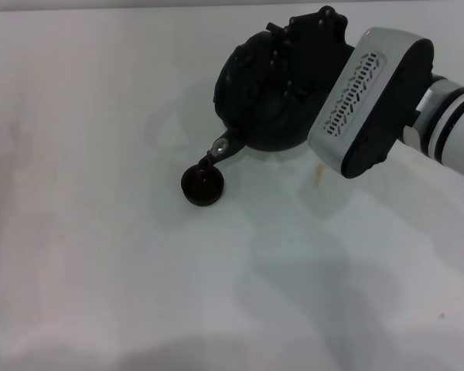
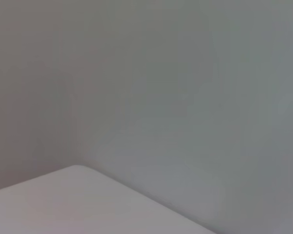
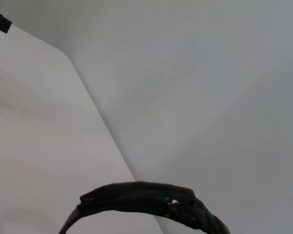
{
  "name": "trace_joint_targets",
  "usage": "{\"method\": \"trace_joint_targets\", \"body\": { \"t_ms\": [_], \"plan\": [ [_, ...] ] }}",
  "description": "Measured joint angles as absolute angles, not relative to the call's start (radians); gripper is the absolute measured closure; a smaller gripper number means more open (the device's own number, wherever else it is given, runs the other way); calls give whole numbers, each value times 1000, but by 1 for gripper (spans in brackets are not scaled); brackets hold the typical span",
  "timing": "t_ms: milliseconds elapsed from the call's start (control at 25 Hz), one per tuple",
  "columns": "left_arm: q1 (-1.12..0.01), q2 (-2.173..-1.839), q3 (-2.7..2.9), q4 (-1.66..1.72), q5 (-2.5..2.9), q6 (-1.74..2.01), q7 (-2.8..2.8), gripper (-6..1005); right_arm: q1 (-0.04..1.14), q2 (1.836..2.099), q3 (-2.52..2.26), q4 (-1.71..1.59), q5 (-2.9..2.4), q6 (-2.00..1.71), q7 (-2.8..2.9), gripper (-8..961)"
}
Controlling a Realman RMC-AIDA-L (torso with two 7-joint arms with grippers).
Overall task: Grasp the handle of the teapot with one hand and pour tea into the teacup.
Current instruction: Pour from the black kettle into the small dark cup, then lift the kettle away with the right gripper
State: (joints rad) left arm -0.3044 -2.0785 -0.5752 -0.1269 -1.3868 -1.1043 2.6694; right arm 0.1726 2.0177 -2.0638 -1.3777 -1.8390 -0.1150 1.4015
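Note:
The matte-black teapot (image 1: 255, 93) hangs tilted at the back right of the white table, its pale-tipped spout (image 1: 219, 144) dipping down to the rim of the teacup (image 1: 202, 184). The small dark round cup stands on the table just below and left of the pot. My right gripper (image 1: 313, 35) reaches in from the right behind its vented white housing (image 1: 363, 100) and is shut on the handle at the pot's top. In the right wrist view, the ridged black handle (image 3: 146, 200) arches close to the camera. The left arm is out of view.
A small tan mark (image 1: 319, 176) lies on the table under the right arm. The left wrist view shows only a rounded table corner (image 2: 75, 168) against a grey wall. The table edge (image 3: 102, 122) also runs through the right wrist view.

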Motion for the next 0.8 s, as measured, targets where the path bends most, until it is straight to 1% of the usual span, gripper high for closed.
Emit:
{"method": "trace_joint_targets", "body": {
  "t_ms": [800],
  "plan": [
    [-305,-2079,-575,-132,-1384,-1104,2665,125,152,2013,-2099,-1391,-1839,-54,1339,842]
  ]
}}
